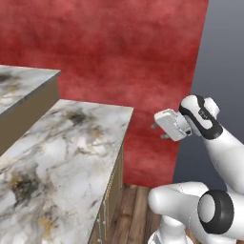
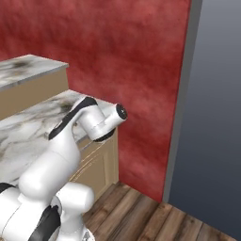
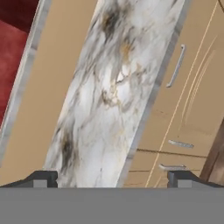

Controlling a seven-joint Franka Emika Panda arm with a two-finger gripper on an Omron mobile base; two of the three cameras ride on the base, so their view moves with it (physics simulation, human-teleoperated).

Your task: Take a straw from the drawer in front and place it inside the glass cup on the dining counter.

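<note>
We see our arm (image 1: 209,157) folded up from its base, elbow low, forearm rising to a bent wrist (image 2: 96,123). Our gripper (image 3: 112,178) points away from us — its two dark fingertips (image 3: 43,178) spread wide apart, holding nothing.

- I see even, soft, rendered light throughout; no clear source.
- Red wall (image 1: 119,57) mottled, evenly lit, no glare.
- Marble counter top (image 1: 57,157) bright, veins crisp near, slightly soft far.
- Faint shading under the counter edge on the tan cabinet fronts (image 3: 192,109).
- Hand view mildly blurred, coarse resolution.
</note>
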